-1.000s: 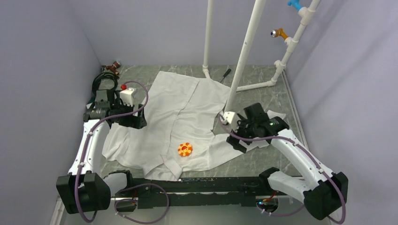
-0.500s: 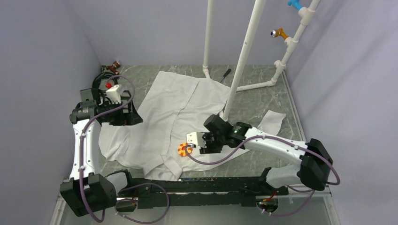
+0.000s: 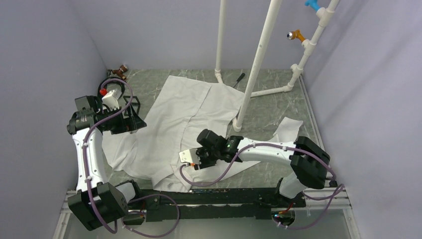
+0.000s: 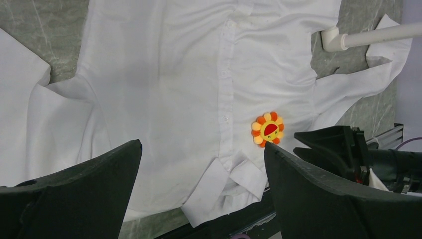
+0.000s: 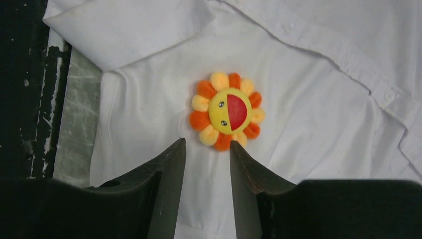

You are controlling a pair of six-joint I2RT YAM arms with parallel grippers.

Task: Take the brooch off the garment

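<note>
On wrinkled white garment (image 5: 323, 124): plush petal-ringed brooch (image 5: 227, 111); right pincer (image 5: 206, 145) narrowly parted, empty, just beside; left pincer (image 4: 202, 147) wide apart, empty.

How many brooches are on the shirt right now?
1. The brooch lies on the garment beside its button strip, just ahead of the right gripper; folds could hide others.

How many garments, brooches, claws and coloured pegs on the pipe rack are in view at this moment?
garment: 1
brooch: 1
claws: 2, left claw, right claw
coloured pegs: 2, blue peg, orange peg
Total: 6
</note>
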